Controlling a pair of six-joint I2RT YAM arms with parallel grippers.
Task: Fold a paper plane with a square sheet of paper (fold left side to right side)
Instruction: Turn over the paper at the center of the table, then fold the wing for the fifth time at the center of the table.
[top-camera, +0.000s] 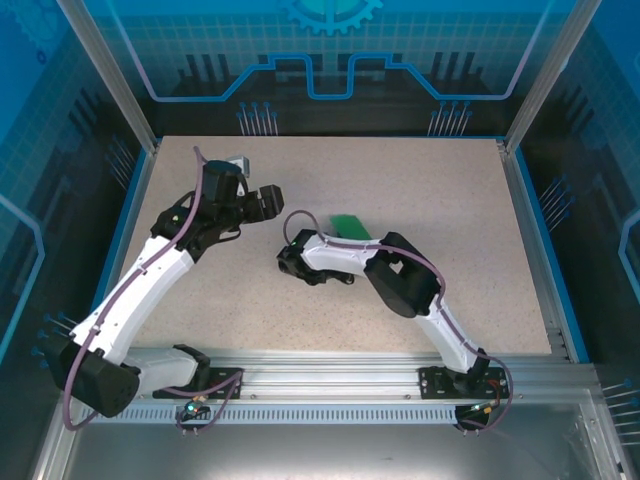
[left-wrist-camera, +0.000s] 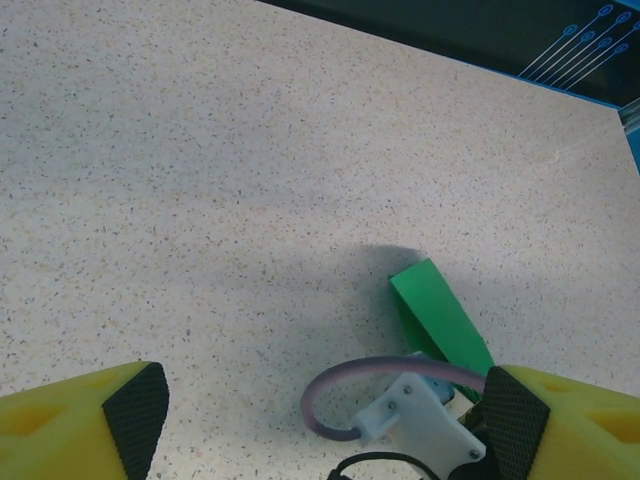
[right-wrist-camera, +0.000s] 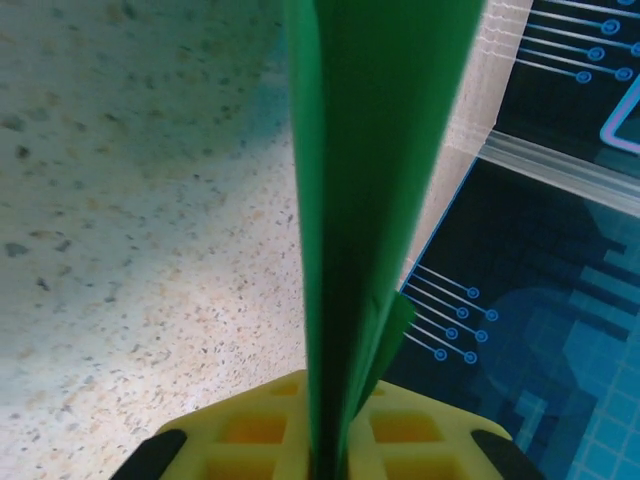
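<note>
pinching the folded green paper (right-wrist-camera: 370, 150) is the right claw (right-wrist-camera: 325, 445); the left claw (left-wrist-camera: 322, 405) hangs spread over the worktop (left-wrist-camera: 200, 150).

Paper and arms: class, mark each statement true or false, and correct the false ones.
1. The paper is green. True.
2. The left fingers hold the paper. False: they stand open over the table, holding nothing.
3. The paper runs between the right fingers. True.
4. The paper is a flat, unfolded square. False: it is folded into a narrow, layered shape.
</note>
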